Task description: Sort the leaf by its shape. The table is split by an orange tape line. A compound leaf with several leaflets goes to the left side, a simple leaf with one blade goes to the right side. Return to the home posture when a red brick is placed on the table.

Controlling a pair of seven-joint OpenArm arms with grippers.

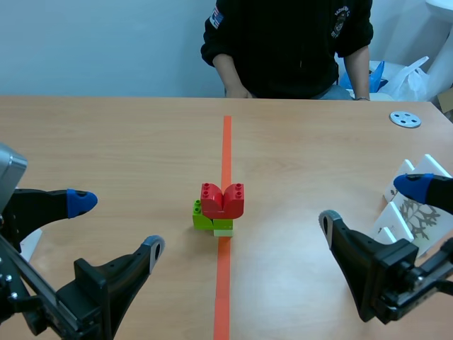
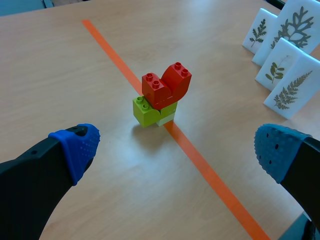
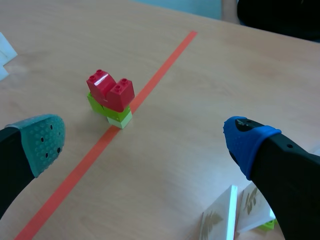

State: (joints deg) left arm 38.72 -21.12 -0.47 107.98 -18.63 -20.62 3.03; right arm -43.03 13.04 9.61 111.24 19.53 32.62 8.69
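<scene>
Leaf cards [image 1: 417,216], stiff white rectangles each printed with a dark sprig, are the last thing met when reading across from the left.

First comes the left gripper [image 1: 117,225], low over the pale wooden table [image 1: 106,142]. Its thick black fingers are spread wide with nothing between them, and a dotted blue pad [image 2: 77,147] caps one tip. Bare wood lies ahead of it up to the middle.

At the centre runs the flat orange tape line [image 1: 226,142], straight away from the robot. A small stack of studded plastic bricks sits on it. Two glossy red bricks with rounded undersides [image 1: 223,200] meet to form a heart-like top. Under them a lime green brick [image 1: 204,216] juts leftward, and a paler green brick [image 1: 223,225] rests on the tape. The stack stands apart from both grippers.

The right gripper [image 1: 370,204] is also splayed wide and holds nothing; one pad is grey-green, the other blue. Its outer finger is just beside the cards. I cannot tell whether they touch.

The cards stand upright in a tight cluster near the right table edge. One shows a feathery frond, another a lacy lobed leaf.

Farther back lies a grey round disc with holes [image 1: 405,119], and a person in a black top [image 1: 287,42] sits across the table.
</scene>
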